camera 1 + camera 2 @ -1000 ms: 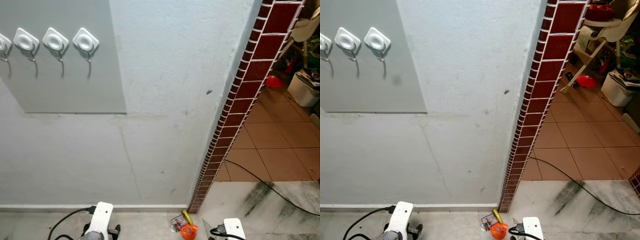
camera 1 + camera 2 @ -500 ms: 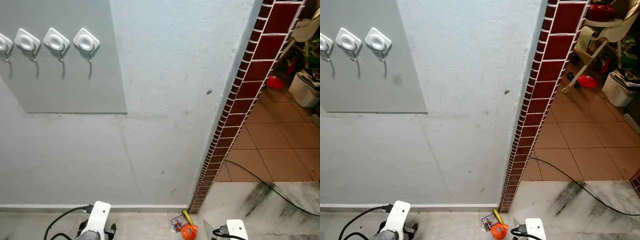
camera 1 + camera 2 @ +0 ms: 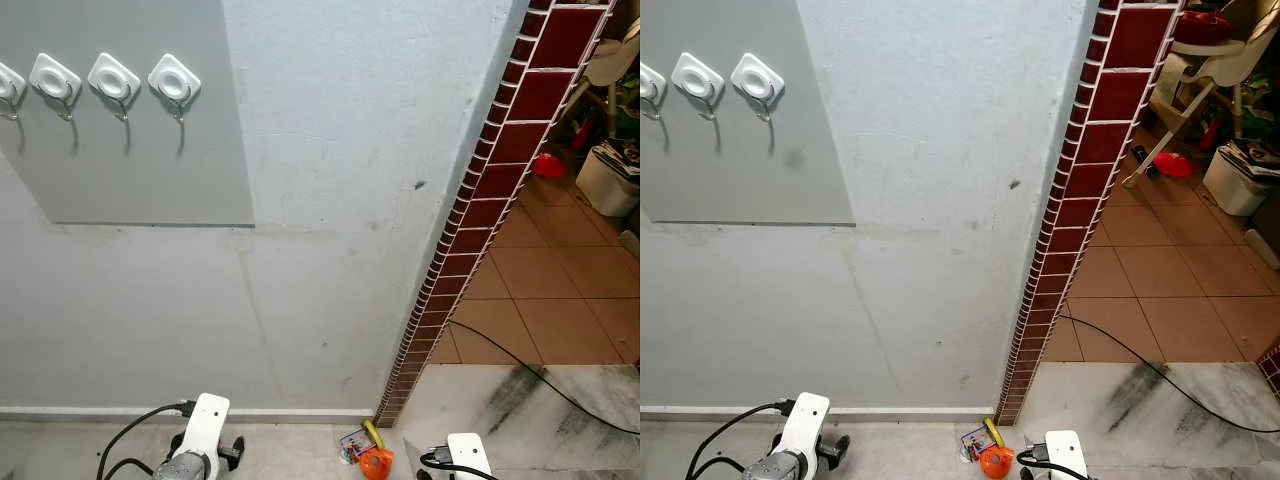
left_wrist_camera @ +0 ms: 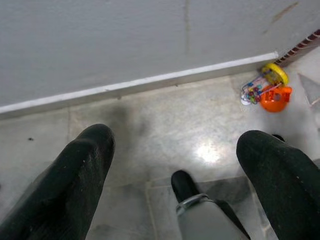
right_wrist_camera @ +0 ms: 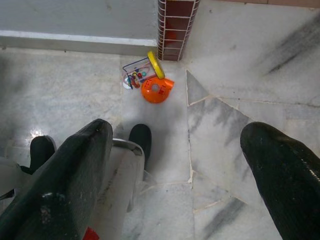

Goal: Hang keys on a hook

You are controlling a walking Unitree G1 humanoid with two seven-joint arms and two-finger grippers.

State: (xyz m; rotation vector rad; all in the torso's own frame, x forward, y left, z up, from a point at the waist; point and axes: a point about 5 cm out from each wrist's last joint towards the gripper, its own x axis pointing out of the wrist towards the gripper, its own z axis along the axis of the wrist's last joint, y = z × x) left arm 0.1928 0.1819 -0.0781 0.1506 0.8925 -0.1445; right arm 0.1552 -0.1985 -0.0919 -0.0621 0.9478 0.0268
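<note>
Several white square hooks (image 3: 113, 78) sit in a row on a grey panel (image 3: 150, 160) high on the wall at the upper left. A small colourful bundle (image 5: 150, 80), orange and yellow with beads, lies on the floor at the foot of the brick corner; I cannot tell whether it is keys. My left gripper (image 4: 175, 140) hangs low, open and holding nothing, pointing at the floor by the skirting. My right gripper (image 5: 177, 130) is also open and holds nothing, above the marble floor just short of the bundle.
A red brick wall edge (image 3: 480, 200) runs diagonally on the right. Beyond it lies a tiled floor (image 3: 560, 300) with a black cable (image 3: 520, 360), a white chair (image 3: 1200, 70) and clutter. My feet (image 5: 140, 137) stand on the marble floor.
My left wrist has shifted slightly right and up at the picture's bottom. The hooks, the bundle and the right arm stay where they were.
</note>
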